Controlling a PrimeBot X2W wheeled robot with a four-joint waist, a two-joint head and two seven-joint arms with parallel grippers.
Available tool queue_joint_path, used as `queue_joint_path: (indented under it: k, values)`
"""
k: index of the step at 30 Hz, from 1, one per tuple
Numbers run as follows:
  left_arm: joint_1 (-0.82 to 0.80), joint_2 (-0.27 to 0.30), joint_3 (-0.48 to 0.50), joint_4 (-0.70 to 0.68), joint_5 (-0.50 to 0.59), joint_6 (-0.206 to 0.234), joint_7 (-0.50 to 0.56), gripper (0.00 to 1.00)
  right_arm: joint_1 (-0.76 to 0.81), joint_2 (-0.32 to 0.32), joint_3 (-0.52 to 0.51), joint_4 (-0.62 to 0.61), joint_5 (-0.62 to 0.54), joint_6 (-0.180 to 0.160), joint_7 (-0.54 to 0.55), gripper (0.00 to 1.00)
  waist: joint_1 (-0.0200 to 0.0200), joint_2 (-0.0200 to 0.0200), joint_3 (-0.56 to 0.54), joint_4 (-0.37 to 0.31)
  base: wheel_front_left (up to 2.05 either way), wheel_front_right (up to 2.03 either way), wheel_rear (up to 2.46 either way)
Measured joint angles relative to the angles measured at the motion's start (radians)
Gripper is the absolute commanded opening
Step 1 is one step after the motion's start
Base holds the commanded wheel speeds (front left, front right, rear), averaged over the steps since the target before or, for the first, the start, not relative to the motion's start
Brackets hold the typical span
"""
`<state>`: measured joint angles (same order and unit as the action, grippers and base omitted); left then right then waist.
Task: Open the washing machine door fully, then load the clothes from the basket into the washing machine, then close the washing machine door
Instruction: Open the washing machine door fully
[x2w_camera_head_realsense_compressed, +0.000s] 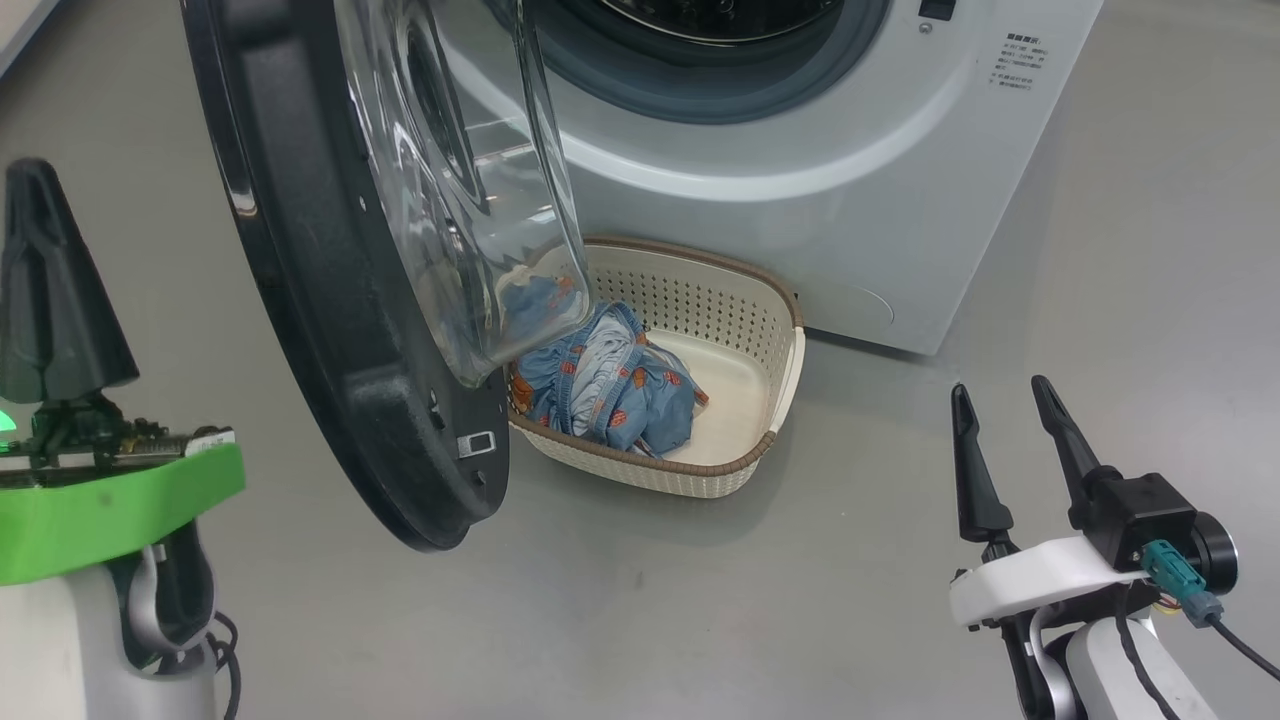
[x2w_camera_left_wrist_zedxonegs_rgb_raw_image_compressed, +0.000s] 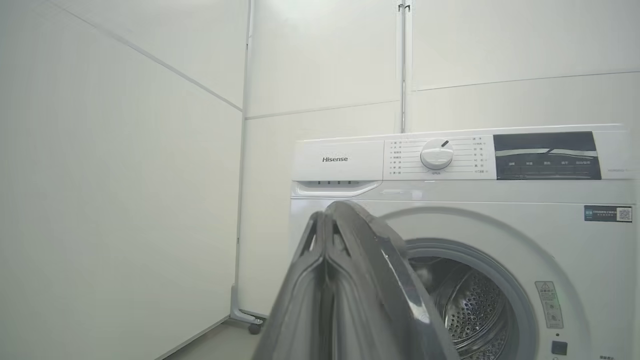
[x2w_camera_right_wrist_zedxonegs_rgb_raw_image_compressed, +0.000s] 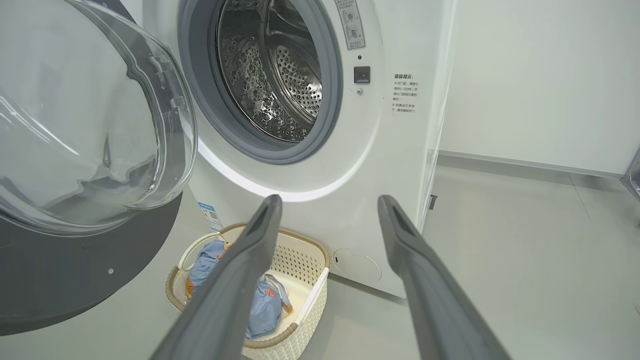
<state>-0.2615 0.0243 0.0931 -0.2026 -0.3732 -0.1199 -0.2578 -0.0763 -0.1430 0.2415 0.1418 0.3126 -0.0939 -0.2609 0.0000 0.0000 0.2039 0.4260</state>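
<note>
My right gripper (x2w_camera_head_realsense_compressed: 999, 387) gapes wide and empty, near-right of the basket (x2w_camera_head_realsense_compressed: 700, 300). My left gripper (x2w_camera_head_realsense_compressed: 38, 172) is pinched shut, left of the door (x2w_camera_head_realsense_compressed: 330, 380). The clothes (x2w_camera_head_realsense_compressed: 605, 385) sit in the basket under the door's glass bulge, so reaching in, I might bump it.

At 9 o'clock, left gripper (x2w_camera_head_realsense_compressed: 35, 175): black fingers (x2w_camera_head_realsense_compressed: 50, 300), green collar (x2w_camera_head_realsense_compressed: 110, 505), white forearm (x2w_camera_head_realsense_compressed: 60, 640), black cables (x2w_camera_head_realsense_compressed: 225, 650). At 4 o'clock, right gripper (x2w_camera_head_realsense_compressed: 1000, 388): white bracket (x2w_camera_head_realsense_compressed: 1030, 575), black camera block (x2w_camera_head_realsense_compressed: 1150, 510), teal connector (x2w_camera_head_realsense_compressed: 1175, 575).
</note>
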Motion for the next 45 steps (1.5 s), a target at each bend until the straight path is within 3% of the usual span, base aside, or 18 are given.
queue_joint_path:
  k: [11,23,29,45]
  values:
    - [-0.008,0.0,-0.178,-0.147,-0.005,-0.001,0.0,0.0,0.006,0.016,-0.006,0.007,-0.009,0.014,0.0,1.0,0.0,0.0,-0.003,-0.004,0.0,0.0,0.0]
    - [0.04,0.007,-0.493,-0.167,0.007,-0.002,0.0,0.0,0.006,0.022,-0.016,0.014,-0.021,0.031,0.0,1.0,0.0,0.0,0.005,-0.016,0.0,0.0,0.0]
    - [0.076,0.013,-0.566,-0.128,0.02,-0.002,0.0,0.0,0.006,0.025,-0.021,0.016,-0.026,0.031,0.0,1.0,0.0,0.0,0.008,-0.02,0.0,0.0,0.0]
    - [0.121,0.02,-0.613,-0.032,0.025,-0.005,0.0,0.0,0.006,0.034,-0.043,0.026,-0.042,0.049,0.0,1.0,0.0,0.0,0.02,-0.023,0.0,0.0,0.0]
